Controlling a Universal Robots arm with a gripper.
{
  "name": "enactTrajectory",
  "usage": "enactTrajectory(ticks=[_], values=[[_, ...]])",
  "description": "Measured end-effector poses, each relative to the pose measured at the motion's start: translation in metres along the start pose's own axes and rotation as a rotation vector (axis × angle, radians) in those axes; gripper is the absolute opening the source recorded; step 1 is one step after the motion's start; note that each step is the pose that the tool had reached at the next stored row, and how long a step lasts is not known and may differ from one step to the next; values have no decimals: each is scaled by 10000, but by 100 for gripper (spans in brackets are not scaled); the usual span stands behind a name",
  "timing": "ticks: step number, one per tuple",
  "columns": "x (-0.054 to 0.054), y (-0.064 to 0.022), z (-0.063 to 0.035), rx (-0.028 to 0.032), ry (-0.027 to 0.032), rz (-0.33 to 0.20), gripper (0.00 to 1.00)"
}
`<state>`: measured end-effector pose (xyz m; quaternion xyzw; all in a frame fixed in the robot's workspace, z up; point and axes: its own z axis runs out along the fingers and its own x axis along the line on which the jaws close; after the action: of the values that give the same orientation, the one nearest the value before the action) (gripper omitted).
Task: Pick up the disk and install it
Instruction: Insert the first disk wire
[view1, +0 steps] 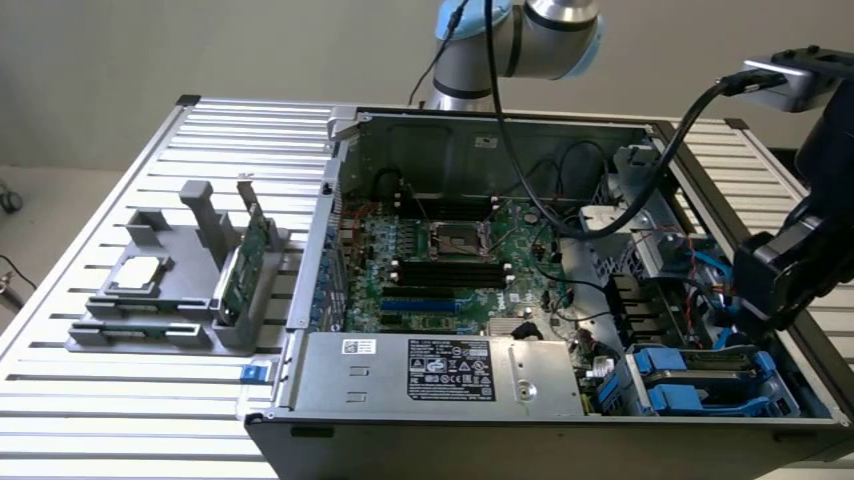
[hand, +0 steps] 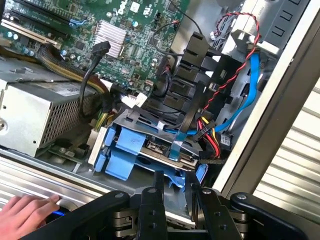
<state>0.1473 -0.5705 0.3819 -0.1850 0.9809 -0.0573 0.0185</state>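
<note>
The disk (hand: 150, 150), a grey drive in a blue plastic carrier, lies in the drive bay at the open computer case's corner, on the exterior view's right, where its blue frame (view1: 687, 385) shows. My gripper (hand: 175, 192) hovers just over the bay's near edge. Its black fingers (hand: 152, 205) stand apart, and a bit of the blue carrier shows in the gap. I cannot tell whether they touch the carrier. In the exterior view the gripper (view1: 761, 315) hangs above the bay.
A person's hand (hand: 25, 210) rests on the case's rim near the bay. The grey power supply (view1: 441, 370) sits beside the bay, and red and blue cables (hand: 240, 95) run by the bay's other side. A grey holder (view1: 160, 300) with a chip and a green card stands on the slatted table.
</note>
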Motion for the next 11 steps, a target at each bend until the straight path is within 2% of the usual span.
enactTrajectory(ticks=[11], values=[[0,0,0,-229,-217,1011,31]])
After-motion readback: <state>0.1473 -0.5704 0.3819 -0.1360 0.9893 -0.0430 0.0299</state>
